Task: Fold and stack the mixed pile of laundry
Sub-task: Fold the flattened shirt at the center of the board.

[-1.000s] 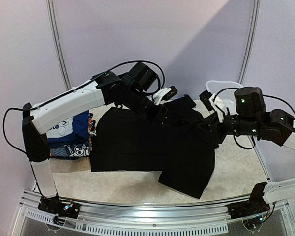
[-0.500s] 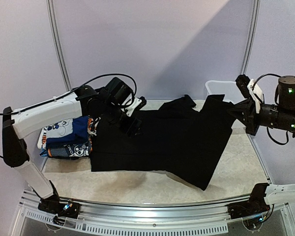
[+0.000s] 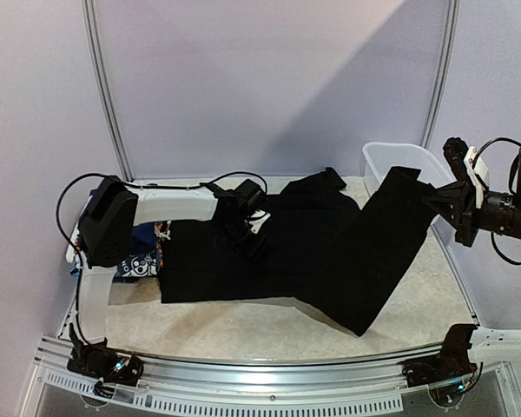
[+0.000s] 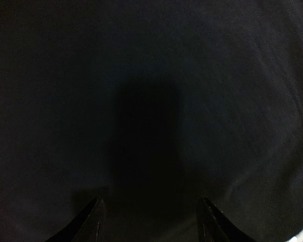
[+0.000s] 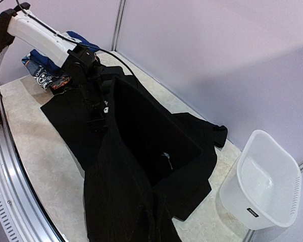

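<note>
A large black garment lies spread across the table. Its right edge is pulled up off the surface toward my right gripper, which is shut on that edge beside the tub. In the right wrist view the black garment hangs down from the bottom of the frame, and my own fingers show dark at the bottom middle. My left gripper stands low over the garment's left half. In the left wrist view the left gripper is open, and only black cloth shows between its fingers. Folded blue cartoon-print clothes lie at the far left.
A white plastic tub stands at the back right corner, close to the lifted cloth. The table's metal rail runs along the near edge. The left arm's white link spans above the folded clothes.
My left gripper let go of the garment's far middle, opened, and swung back left and down over the cloth. My right gripper pulled the right edge out to the right and upward.
</note>
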Tool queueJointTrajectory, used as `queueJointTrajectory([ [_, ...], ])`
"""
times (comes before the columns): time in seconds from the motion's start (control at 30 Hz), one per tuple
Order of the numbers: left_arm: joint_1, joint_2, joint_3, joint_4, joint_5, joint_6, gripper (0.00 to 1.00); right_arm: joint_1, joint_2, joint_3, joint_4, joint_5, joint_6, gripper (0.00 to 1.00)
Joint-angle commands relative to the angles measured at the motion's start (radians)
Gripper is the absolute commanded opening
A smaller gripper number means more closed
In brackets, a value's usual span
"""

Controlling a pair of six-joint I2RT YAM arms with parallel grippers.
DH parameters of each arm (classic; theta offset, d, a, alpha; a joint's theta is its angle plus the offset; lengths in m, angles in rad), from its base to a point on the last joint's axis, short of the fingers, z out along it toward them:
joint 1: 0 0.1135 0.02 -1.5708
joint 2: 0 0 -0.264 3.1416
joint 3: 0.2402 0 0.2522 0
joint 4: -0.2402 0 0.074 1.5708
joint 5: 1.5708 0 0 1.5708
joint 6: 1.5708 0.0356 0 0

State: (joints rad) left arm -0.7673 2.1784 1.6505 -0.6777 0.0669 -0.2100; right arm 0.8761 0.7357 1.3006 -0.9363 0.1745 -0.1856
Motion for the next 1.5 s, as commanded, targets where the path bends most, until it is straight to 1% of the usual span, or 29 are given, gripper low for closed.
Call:
queueJointTrajectory([
  [0.0, -0.005, 0.060, 0.089, -0.006, 0.053, -0.021, 0.61, 0.006, -0.025, 0.004, -0.018, 0.042, 0.000, 0.00],
  [0.3, -0.082, 0.159, 0.184, 0.006, 0.135, -0.099, 0.60, 0.005, -0.088, 0.027, 0.000, 0.086, -0.025, 0.00],
  [0.5, -0.137, 0.248, 0.295, 0.003, 0.235, -0.163, 0.60, 0.005, -0.087, 0.070, -0.047, 0.123, -0.057, 0.00],
  [0.6, -0.164, 0.298, 0.373, -0.010, 0.279, -0.172, 0.60, 0.005, -0.088, 0.094, -0.062, 0.146, -0.073, 0.00],
  [0.77, -0.181, 0.322, 0.406, 0.111, 0.406, -0.231, 0.59, 0.005, -0.092, 0.115, -0.080, 0.165, -0.093, 0.00],
  [0.87, -0.191, 0.298, 0.424, 0.111, 0.412, -0.199, 0.58, 0.005, -0.090, 0.124, -0.087, 0.162, -0.102, 0.00],
  [0.93, -0.193, 0.256, 0.426, 0.083, 0.378, -0.158, 0.59, 0.005, -0.087, 0.129, -0.090, 0.150, -0.108, 0.00],
  [1.0, -0.192, 0.189, 0.413, 0.043, 0.315, -0.108, 0.61, 0.005, -0.086, 0.131, -0.086, 0.138, -0.112, 0.00],
  [1.13, -0.188, 0.010, 0.315, -0.007, 0.158, -0.030, 0.65, 0.005, -0.092, 0.126, -0.075, 0.108, -0.107, 0.00],
  [1.23, -0.187, -0.159, 0.169, -0.019, 0.039, 0.017, 0.70, 0.006, -0.096, 0.123, -0.066, 0.077, -0.104, 0.00],
  [1.37, -0.191, -0.402, -0.094, -0.075, -0.100, 0.072, 0.70, 0.005, -0.083, 0.123, -0.047, 0.035, -0.109, 0.00],
  [1.47, -0.197, -0.578, -0.264, -0.148, -0.158, 0.098, 0.70, 0.006, -0.065, 0.124, -0.035, 0.012, -0.124, 0.00],
])
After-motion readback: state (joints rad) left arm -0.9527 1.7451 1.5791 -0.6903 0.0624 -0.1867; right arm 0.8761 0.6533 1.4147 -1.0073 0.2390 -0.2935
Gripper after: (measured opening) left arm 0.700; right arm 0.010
